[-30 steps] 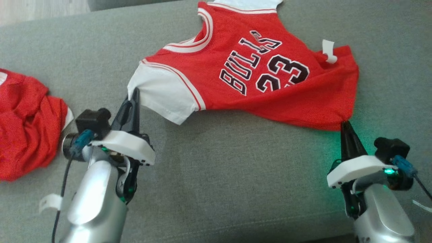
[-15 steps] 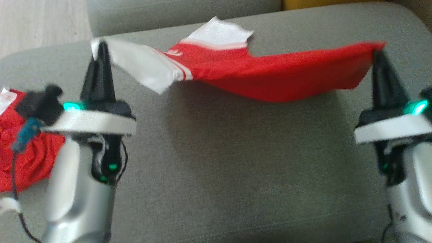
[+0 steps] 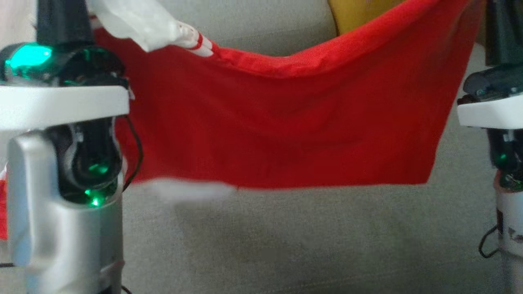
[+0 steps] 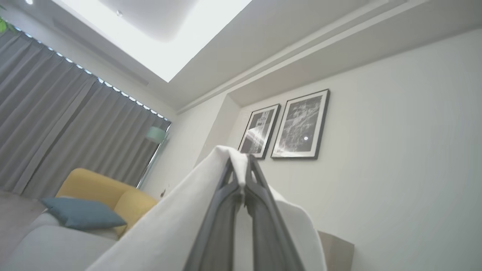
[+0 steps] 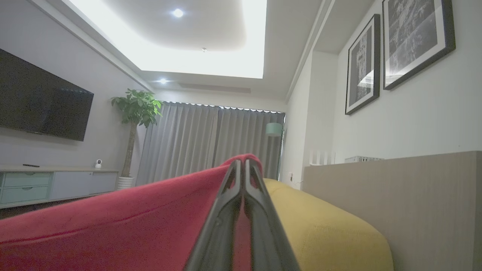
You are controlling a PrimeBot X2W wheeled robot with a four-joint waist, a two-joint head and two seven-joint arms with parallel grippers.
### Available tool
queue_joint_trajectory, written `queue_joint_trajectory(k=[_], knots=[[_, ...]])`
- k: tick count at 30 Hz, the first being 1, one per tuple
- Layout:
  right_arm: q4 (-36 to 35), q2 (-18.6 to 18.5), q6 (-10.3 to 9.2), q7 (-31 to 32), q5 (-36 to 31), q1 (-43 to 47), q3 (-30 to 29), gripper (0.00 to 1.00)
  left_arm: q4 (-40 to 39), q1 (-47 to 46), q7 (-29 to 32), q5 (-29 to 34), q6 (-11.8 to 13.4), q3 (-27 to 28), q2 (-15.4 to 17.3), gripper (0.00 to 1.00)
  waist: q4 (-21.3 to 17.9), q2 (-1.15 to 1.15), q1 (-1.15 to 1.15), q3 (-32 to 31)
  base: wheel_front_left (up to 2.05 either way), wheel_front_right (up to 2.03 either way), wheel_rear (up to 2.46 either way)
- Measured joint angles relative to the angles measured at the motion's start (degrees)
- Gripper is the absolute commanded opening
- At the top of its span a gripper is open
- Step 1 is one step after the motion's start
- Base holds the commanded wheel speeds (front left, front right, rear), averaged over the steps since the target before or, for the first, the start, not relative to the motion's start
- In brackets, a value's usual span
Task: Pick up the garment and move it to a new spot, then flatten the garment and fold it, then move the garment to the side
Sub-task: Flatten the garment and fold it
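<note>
red fabric jersey with white sleeves (image 3: pixel 286 134) hangs spread in the air between both arms, above the grey fabric sofa seat (image 3: pixel 286 245), sagging in the middle. the left end effector (image 4: pixel 241 162) is clamped on a white sleeve edge, and the right end effector (image 5: pixel 242 163) on a red corner. both holds look thin, right at the fingertips, so a sharp swing or too wide a pull could slip a corner free and drop that side. lowered slack, the middle would likely land creased.
</note>
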Motion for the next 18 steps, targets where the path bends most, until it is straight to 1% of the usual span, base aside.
queue_joint_trajectory(k=[2,5,8,10,12,14,16,18], knots=[[-2.3,1.0,0.00,1.7,-0.1,0.3,-1.0,0.00,-3.1,-0.5,0.9,-1.2,1.8,-0.1,0.0,0.00,0.0,0.00,0.00,-0.5,0.00,0.00,0.00],[-5.3,1.9,0.00,4.2,-0.7,0.9,-2.6,0.00,-6.2,-2.3,2.7,-1.8,3.8,-0.2,0.0,0.00,0.1,0.00,0.00,-0.4,0.00,0.00,0.00],[-5.6,2.8,0.00,6.7,-1.1,1.3,-3.7,0.00,-5.3,-4.1,4.7,-1.8,5.1,-0.1,0.3,0.00,0.1,0.00,0.00,0.7,0.00,0.00,0.00],[-4.6,2.9,0.00,8.2,-1.2,0.9,-4.2,0.00,-2.3,-5.8,6.2,-1.8,5.7,0.2,0.7,0.00,0.1,0.00,0.00,1.7,0.00,0.00,0.00],[-2.8,3.0,0.00,9.7,-0.8,-0.3,-4.2,0.00,1.5,-8.1,7.3,-1.5,5.7,0.5,2.0,0.00,0.1,0.00,0.00,3.3,0.00,0.00,0.00],[0.3,4.4,0.00,10.8,1.5,-4.0,-5.1,0.00,6.2,-12.5,7.7,-1.1,5.6,1.4,3.4,0.00,0.0,0.00,0.00,5.6,0.00,0.00,0.00],[4.2,3.2,0.00,10.3,0.4,-9.9,-4.0,0.00,12.0,-18.8,7.9,-0.9,4.5,1.5,4.5,0.00,0.1,0.00,0.00,8.4,0.00,0.00,0.00],[9.9,2.3,0.00,9.0,0.5,-17.5,-3.7,0.00,18.5,-25.4,7.2,0.7,2.9,1.3,5.6,0.00,0.2,0.00,0.00,11.3,0.00,0.00,0.00]])
